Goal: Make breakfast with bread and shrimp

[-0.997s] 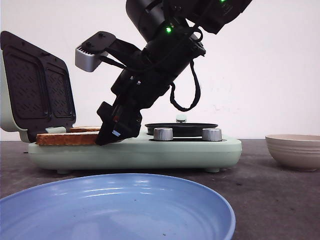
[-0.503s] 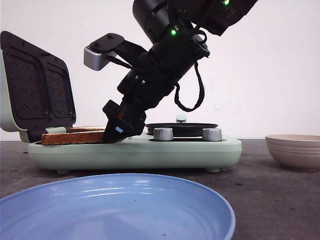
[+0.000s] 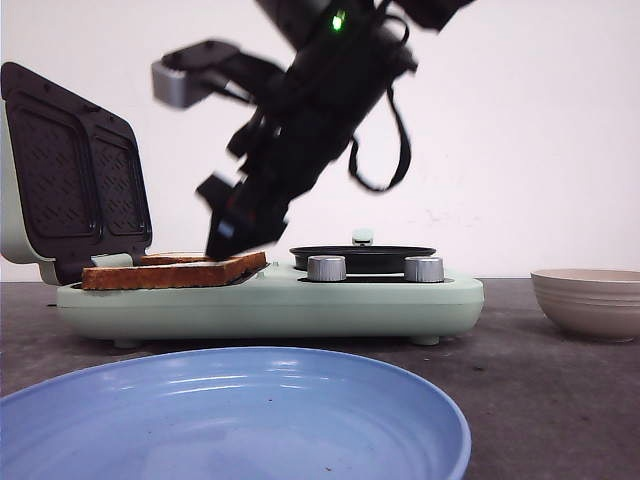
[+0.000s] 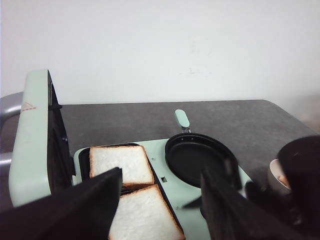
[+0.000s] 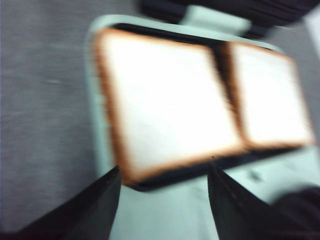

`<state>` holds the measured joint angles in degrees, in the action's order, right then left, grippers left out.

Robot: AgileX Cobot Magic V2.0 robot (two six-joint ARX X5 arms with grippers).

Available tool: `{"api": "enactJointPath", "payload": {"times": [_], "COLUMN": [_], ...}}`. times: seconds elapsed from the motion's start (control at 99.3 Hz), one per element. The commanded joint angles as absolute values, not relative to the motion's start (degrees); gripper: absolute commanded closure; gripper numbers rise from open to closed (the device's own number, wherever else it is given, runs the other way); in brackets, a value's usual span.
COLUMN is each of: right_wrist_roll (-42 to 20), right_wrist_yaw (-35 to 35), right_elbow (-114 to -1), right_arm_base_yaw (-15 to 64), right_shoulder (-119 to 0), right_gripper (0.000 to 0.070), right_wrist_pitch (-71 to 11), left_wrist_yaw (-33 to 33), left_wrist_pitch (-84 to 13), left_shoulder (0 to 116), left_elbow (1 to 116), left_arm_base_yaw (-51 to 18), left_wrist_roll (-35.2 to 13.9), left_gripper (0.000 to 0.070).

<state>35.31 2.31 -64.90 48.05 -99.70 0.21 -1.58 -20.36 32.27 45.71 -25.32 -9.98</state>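
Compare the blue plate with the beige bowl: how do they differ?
The plate is blue, wide and shallow; the bowl is beige, smaller in view, and deeper-walled. The plate sits nearest the camera; the bowl sits farther back at right. Both rest on the dark table.

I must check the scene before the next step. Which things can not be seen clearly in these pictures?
- Shrimp: perhaps the orange bit in the bowl, left wrist view; cut off by the dark arm.
- Right gripper: motion-blurred in the front view.
- Bread: blurred in the right wrist view.
- Blue plate: cut off by the bottom edge.
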Motion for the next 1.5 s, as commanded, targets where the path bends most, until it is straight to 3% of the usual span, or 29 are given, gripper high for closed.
{"api": "enactJointPath", "payload": {"times": [0.0, 0.292, 0.423, 0.503, 0.644, 0.856, 1.108, 1.369, 1.49], "right_wrist_roll": [31.05, 19.59, 13.54, 8.69, 3.9, 2.13, -7.42, -19.27, -19.97], "right_wrist_yaw": [5.19, 23.66, 27.75, 28.4, 28.32, 23.4, 20.99, 14.9, 14.2], "right_elbow": [-66.61, -66.65, -66.65, -66.65, -66.57, -59.59, -38.5, -25.8, -25.5], "right_arm_base_yaw": [48.6, 48.07, 46.61, 44.86, 40.95, 35.9, 33.71, 33.71, 33.71], "right_shoulder": [-96.42, -78.15, -69.89, -64.88, -57.06, -44.97, -24.84, -12.67, -12.58], "right_gripper": [0.0364, 0.0365, 0.0376, 0.0458, 0.07, 0.07, 0.07, 0.07, 0.07], "right_wrist_pitch": [1.1, -0.14, -4.97, -10.44, -22.81, -30.06, -29.32, -29.74, -29.69], "left_wrist_yaw": [-1.72, -1.72, -1.72, -1.72, -1.76, -3.46, -6.33, -9.54, -8.29], "left_wrist_pitch": [-19.68, -19.7, -19.75, -19.92, -19.2, -16.47, -11.97, -9.48, -8.34], "left_shoulder": [32.49, 32.53, 32.53, 32.53, 32.56, 32.91, 35.94, 40.14, 40.56], "left_elbow": [46.09, 46.09, 46.09, 46.09, 46.09, 46.09, 46.09, 46.09, 46.09], "left_arm_base_yaw": [-25.63, -25.56, -25.56, -25.56, -25.56, -25.52, -25.32, -21.56, -17.39], "left_wrist_roll": [-9.54, -6.85, -6.92, -7.03, -7.14, -8.01, -14.94, -29.12, -36.97], "left_gripper": [0.0427, 0.0427, 0.0427, 0.0427, 0.0427, 0.0427, 0.0426, 0.0423, 0.0358]}}
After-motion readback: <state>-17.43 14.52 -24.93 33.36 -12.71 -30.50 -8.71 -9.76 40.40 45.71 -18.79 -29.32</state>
